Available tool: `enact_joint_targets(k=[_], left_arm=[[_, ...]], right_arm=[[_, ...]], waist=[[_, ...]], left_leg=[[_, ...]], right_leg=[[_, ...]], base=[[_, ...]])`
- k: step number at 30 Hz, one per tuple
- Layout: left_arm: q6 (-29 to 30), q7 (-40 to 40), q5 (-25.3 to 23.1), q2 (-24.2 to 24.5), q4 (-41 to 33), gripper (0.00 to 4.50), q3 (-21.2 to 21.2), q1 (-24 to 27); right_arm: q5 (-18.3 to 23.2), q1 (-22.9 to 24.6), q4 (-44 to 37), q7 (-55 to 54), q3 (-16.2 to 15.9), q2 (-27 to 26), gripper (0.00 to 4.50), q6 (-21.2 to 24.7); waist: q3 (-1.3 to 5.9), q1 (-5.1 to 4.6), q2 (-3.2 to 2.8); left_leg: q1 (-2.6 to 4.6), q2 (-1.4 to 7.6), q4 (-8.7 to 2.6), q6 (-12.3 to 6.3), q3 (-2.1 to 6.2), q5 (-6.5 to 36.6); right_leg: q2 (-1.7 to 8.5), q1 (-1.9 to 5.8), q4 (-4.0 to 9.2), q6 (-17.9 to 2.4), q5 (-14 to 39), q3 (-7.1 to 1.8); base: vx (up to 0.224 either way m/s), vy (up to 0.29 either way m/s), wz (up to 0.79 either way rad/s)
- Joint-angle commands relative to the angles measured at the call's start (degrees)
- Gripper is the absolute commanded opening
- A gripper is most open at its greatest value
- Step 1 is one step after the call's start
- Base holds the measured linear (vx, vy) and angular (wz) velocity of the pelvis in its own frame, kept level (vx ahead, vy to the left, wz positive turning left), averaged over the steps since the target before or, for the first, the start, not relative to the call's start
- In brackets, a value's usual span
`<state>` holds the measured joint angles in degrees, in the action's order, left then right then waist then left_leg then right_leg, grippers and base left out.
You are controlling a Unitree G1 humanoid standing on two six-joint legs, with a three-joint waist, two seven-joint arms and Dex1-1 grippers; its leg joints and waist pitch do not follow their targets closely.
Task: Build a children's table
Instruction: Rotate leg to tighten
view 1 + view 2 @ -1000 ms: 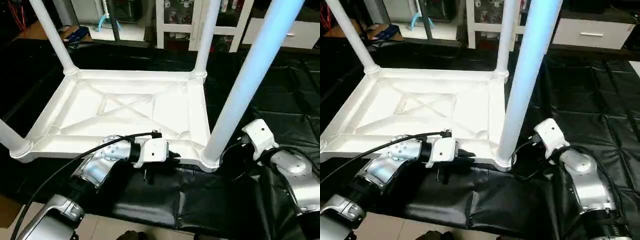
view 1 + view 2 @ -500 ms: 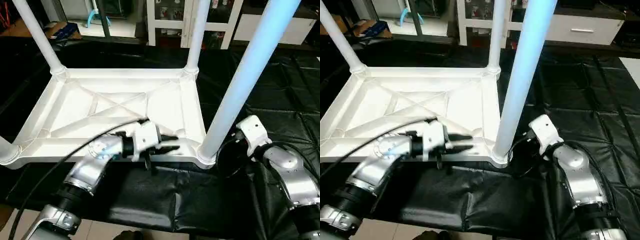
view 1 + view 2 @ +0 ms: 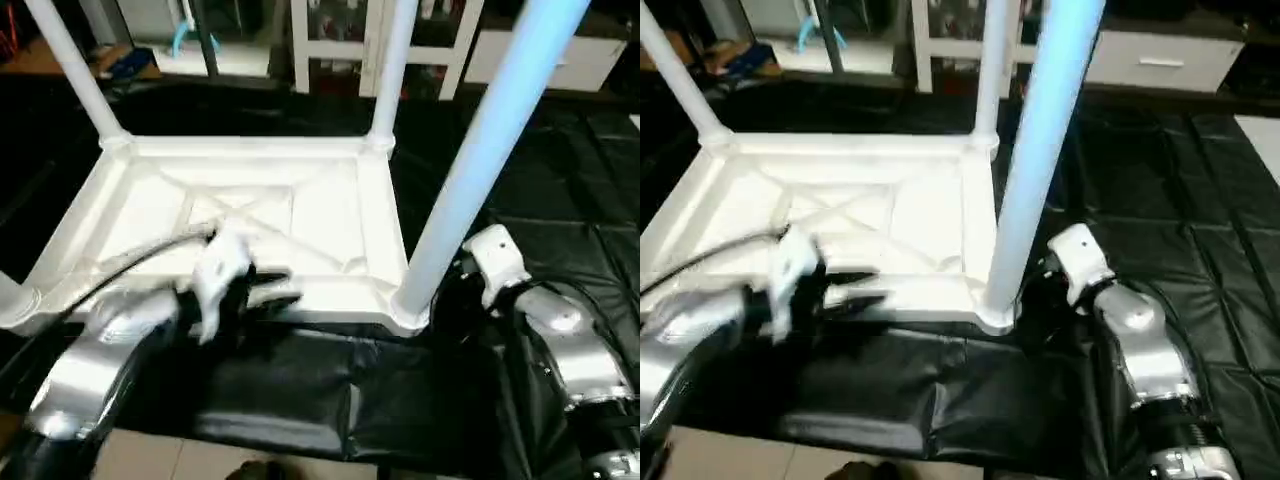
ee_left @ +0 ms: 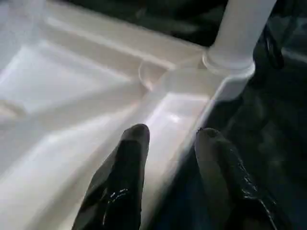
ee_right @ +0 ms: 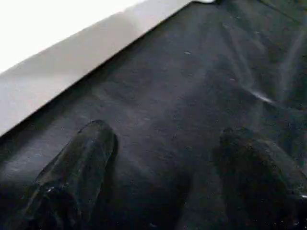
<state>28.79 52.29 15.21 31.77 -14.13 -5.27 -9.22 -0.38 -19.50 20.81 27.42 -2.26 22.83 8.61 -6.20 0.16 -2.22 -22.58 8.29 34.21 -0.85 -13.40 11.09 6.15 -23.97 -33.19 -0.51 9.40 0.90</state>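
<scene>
On the black mat point(image 3: 560, 190), our tabletop point(image 3: 240, 215) lies inverted; left fingers point(image 4: 129, 158) and right fingers point(image 5: 86, 158) parted, empty; we'd check each leg point(image 3: 470, 170) sits fully.

A lived-in indoor room, seemingly a home or a mock-up of one; white shelving point(image 3: 345, 40) with small items, a white drawer unit point(image 3: 1160, 62); black sheeting point(image 3: 1160, 160) covers the floor.

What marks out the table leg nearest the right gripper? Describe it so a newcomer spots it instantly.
Start at the white tabletop lying upside down on the black sheet. Go to its near corner beside the right gripper. The leg standing there looks thickest and bluish, leaning toward the camera, unlike the slimmer white far legs.
</scene>
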Motion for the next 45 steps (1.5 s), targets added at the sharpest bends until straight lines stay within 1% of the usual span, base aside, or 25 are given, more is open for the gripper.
enact_joint_targets(k=[1, 2, 4, 7, 9, 11, 14, 17, 20, 22, 23, 24, 27, 28, 30, 32, 33, 34, 35, 36, 38, 39, 40, 41, 45], left_arm=[[5.57, 0.51, 2.81, 2.45, -5.29, 1.83, 0.72, 2.03], [7.71, 0.45, 3.16, 3.63, -6.92, 1.83, 0.34, 3.03], [8.85, -0.66, 0.27, 4.65, -6.81, 1.83, -1.44, 3.95], [9.32, -4.91, -4.60, 3.39, -3.73, 1.83, -2.57, 3.00], [10.33, -6.06, -5.09, 3.36, -3.55, 1.83, -2.70, 2.66], [14.22, -7.76, -3.42, 4.15, -5.35, 1.83, -2.64, 2.43], [16.07, -7.46, -3.54, 5.22, -6.04, 1.83, -3.34, 3.00], [15.29, -9.50, -6.59, 4.72, -3.69, 1.83, -3.41, 3.68], [13.78, -13.28, -10.13, 4.93, -0.07, 1.83, -2.25, 3.38], [13.36, -15.15, -10.83, 4.76, 1.32, 1.83, -1.31, 3.07], [13.07, -16.88, -11.63, 5.09, 2.36, 1.83, -0.82, 2.70], [13.00, -17.47, -11.93, 5.30, 2.71, 1.83, -0.68, 2.58], [12.11, -19.75, -13.28, 5.98, 3.93, 1.83, 0.20, 2.21], [11.69, -20.06, -13.53, 5.72, 4.03, 1.83, 0.52, 2.17], [10.59, -21.14, -13.95, 4.70, 4.52, 1.83, 1.11, 1.71], [10.59, -21.14, -13.95, 4.70, 4.52, 1.83, 1.11, 1.71], [8.68, -21.84, -14.35, 4.16, 5.37, 1.83, 0.66, 1.08], [4.81, -22.64, -14.82, 3.20, 6.89, 1.83, -0.36, -0.13], [2.67, -22.86, -15.10, 2.81, 7.68, 1.83, -0.94, -0.75], [0.80, -22.94, -15.28, 2.18, 8.52, 1.83, -1.44, -1.47], [-2.37, -23.02, -15.80, 0.96, 10.14, 1.83, -2.43, -3.08], [-3.36, -23.26, -16.01, 0.35, 10.99, 1.83, -2.69, -3.90], [-4.68, -23.59, -16.17, -0.39, 12.05, 1.83, -2.82, -4.84], [-6.12, -24.19, -16.25, -1.31, 13.47, 1.83, -2.74, -5.98], [-10.65, -25.49, -16.20, -3.32, 16.75, 1.83, -2.04, -8.45]], right_arm=[[0.56, 0.49, -1.50, 0.50, -0.99, -0.66, 3.90, 0.19], [0.50, 0.52, -1.56, 0.56, -1.06, -0.84, 3.90, 0.15], [0.76, 0.35, -1.72, 0.67, -1.10, -1.38, 3.90, 0.37], [0.77, 0.04, -1.99, 1.38, -1.50, -1.82, 3.90, 0.18], [0.83, -0.03, -2.23, 1.57, -1.59, -1.89, 3.90, 0.22], [0.96, -0.18, -2.75, 1.72, -1.49, -1.84, 3.90, 0.47], [0.84, -0.14, -3.04, 1.80, -1.39, -1.90, 3.90, 0.46], [0.93, 0.52, -4.45, 2.55, -1.90, -2.26, 3.90, 0.87], [1.86, 2.28, -7.10, 5.22, -3.51, -2.51, 3.90, 1.38], [2.62, 3.01, -8.19, 6.50, -4.18, -2.77, 3.90, 1.44], [3.73, 3.72, -9.52, 7.87, -4.85, -3.19, 3.90, 2.02], [4.17, 4.02, -10.10, 8.48, -5.18, -3.36, 3.90, 2.23], [6.19, 5.73, -13.38, 11.71, -7.25, -4.02, 3.90, 3.12], [6.56, 6.19, -14.27, 12.32, -7.61, -4.21, 3.90, 3.37], [7.61, 7.09, -16.10, 13.44, -8.29, -4.89, 3.90, 4.01], [7.61, 7.09, -16.10, 13.44, -8.29, -4.89, 3.90, 4.01], [8.30, 7.67, -17.50, 14.16, -9.16, -5.47, 3.90, 4.34], [9.58, 8.58, -19.80, 15.08, -10.64, -6.72, 3.90, 5.03], [10.31, 8.99, -20.87, 15.65, -11.38, -7.29, 3.90, 5.27], [10.90, 9.43, -22.04, 16.35, -12.26, -7.68, 3.90, 5.49], [11.55, 10.20, -23.91, 17.59, -14.00, -8.21, 3.90, 5.43], [11.69, 10.46, -24.48, 17.96, -14.62, -8.44, 3.90, 5.37], [12.00, 10.71, -24.98, 18.42, -15.14, -8.69, 3.90, 5.35], [12.36, 10.86, -25.35, 18.84, -15.56, -8.96, 3.90, 5.37], [12.31, 10.71, -25.42, 18.59, -15.25, -9.44, 3.90, 5.12]], waist=[[4.10, 0.37, 0.63], [4.04, 0.36, 0.69], [3.90, 0.42, 0.59], [4.09, 0.39, 0.46], [4.29, 0.40, 0.48], [4.47, 0.49, 0.29], [4.56, 0.41, 0.40], [4.70, 0.43, 0.29], [4.62, 0.40, 0.54], [4.62, 0.39, 0.32], [4.57, 0.40, 0.63], [4.53, 0.55, 0.48], [4.37, 0.49, 0.45], [4.26, 0.45, 0.63], [4.33, 0.56, 0.62], [4.32, 0.61, 0.51], [4.33, 0.74, 0.50], [4.30, 0.78, 0.73], [4.37, 1.31, 0.78], [4.44, 1.47, 0.71], [4.54, 2.01, 0.59], [4.52, 2.43, 0.55], [4.44, 2.51, 0.67], [4.55, 3.01, 0.60], [4.64, 3.76, 0.31]], left_leg=[[2.00, 4.60, -4.69, -4.64, 2.65, 9.40], [2.22, 4.62, -4.84, -3.91, 2.63, 10.38], [2.44, 4.46, -4.91, -3.55, 2.53, 11.25], [2.52, 4.42, -4.88, -2.55, 2.58, 11.37], [2.26, 4.32, -4.82, -2.24, 2.72, 10.86], [2.40, 4.27, -4.68, -2.12, 2.66, 10.31], [2.11, 4.12, -4.45, -3.05, 2.71, 8.90], [2.21, 4.14, -4.28, -3.69, 2.70, 8.32], [2.06, 4.15, -4.29, -4.19, 2.75, 8.44], [2.04, 4.18, -4.36, -4.05, 2.93, 9.34], [2.21, 4.26, -4.54, -3.28, 2.97, 11.11], [2.40, 4.31, -4.60, -3.09, 2.97, 11.88], [2.43, 4.35, -4.95, -1.66, 3.19, 14.80], [2.35, 4.36, -5.03, -1.47, 3.25, 15.22], [2.48, 4.42, -5.13, -0.64, 3.38, 15.78], [2.54, 4.41, -5.20, -0.37, 3.42, 16.25], [2.64, 4.41, -5.21, -0.09, 3.41, 16.60], [2.62, 4.39, -5.23, -0.14, 3.36, 16.54], [2.93, 4.39, -5.22, -0.04, 3.24, 16.87], [2.79, 4.41, -5.24, -0.01, 3.36, 16.67], [3.19, 4.46, -5.30, 0.65, 3.26, 16.67], [3.65, 4.51, -5.21, 0.96, 3.04, 16.75], [3.57, 4.50, -5.25, 1.04, 2.97, 16.86], [3.58, 4.52, -5.25, 1.21, 2.94, 16.24], [3.26, 4.53, -5.45, 2.15, 3.18, 15.93]], right_leg=[[1.93, 2.19, 2.50, -14.66, 9.43, -1.22], [1.72, 2.04, 2.58, -14.18, 10.57, -1.21], [1.53, 1.74, 2.89, -13.53, 11.73, -1.25], [1.56, 1.80, 2.90, -12.87, 11.45, -1.32], [1.65, 2.12, 2.72, -12.77, 10.17, -1.32], [1.70, 2.14, 2.52, -13.23, 9.16, -1.31], [1.68, 2.34, 2.37, -13.90, 7.43, -1.19], [1.67, 2.32, 2.39, -14.01, 7.04, -1.17], [1.61, 2.38, 2.39, -13.57, 7.07, -1.18], [1.65, 2.32, 2.48, -13.25, 8.01, -1.18], [1.60, 2.20, 2.69, -12.92, 9.87, -1.21], [1.65, 2.08, 2.79, -12.78, 10.46, -1.28], [1.51, 1.88, 2.93, -11.74, 12.79, -1.28], [1.48, 1.87, 3.01, -11.42, 13.14, -1.30], [1.61, 1.77, 3.06, -10.73, 13.75, -1.40], [1.56, 1.63, 3.12, -10.87, 13.68, -1.38], [1.51, 1.54, 3.16, -10.86, 13.65, -1.40], [1.44, 1.52, 3.27, -10.64, 13.58, -1.42], [1.41, 1.22, 3.41, -9.72, 13.76, -1.59], [1.50, 1.39, 3.28, -9.61, 13.49, -1.57], [1.33, 1.01, 3.23, -9.07, 13.10, -1.56], [1.24, 0.58, 3.37, -9.00, 12.41, -1.68], [1.22, 0.59, 3.40, -9.05, 12.22, -1.74], [1.27, 0.61, 3.21, -8.99, 11.21, -1.78], [1.33, 0.91, 2.76, -8.61, 9.48, -1.57]], base=[[0.000, 0.000, 0.00], [0.000, 0.000, 0.00], [0.000, 0.000, 0.00], [0.000, 0.000, 0.00], [0.000, 0.000, 0.00], [0.000, 0.000, 0.00], [0.000, 0.000, 0.00], [0.000, 0.000, 0.00], [0.000, 0.000, 0.00], [0.000, 0.000, 0.00], [0.000, 0.000, 0.00], [0.000, 0.000, 0.00], [0.000, 0.000, 0.00], [0.000, 0.000, 0.00], [0.000, 0.000, 0.00], [0.000, 0.000, 0.00], [0.000, 0.000, 0.00], [0.000, 0.000, 0.00], [0.000, 0.000, 0.00], [0.000, 0.000, 0.00], [0.000, 0.000, 0.00], [0.000, 0.000, 0.00], [0.000, 0.000, 0.00], [0.000, 0.000, 0.00], [0.000, 0.000, 0.00]])
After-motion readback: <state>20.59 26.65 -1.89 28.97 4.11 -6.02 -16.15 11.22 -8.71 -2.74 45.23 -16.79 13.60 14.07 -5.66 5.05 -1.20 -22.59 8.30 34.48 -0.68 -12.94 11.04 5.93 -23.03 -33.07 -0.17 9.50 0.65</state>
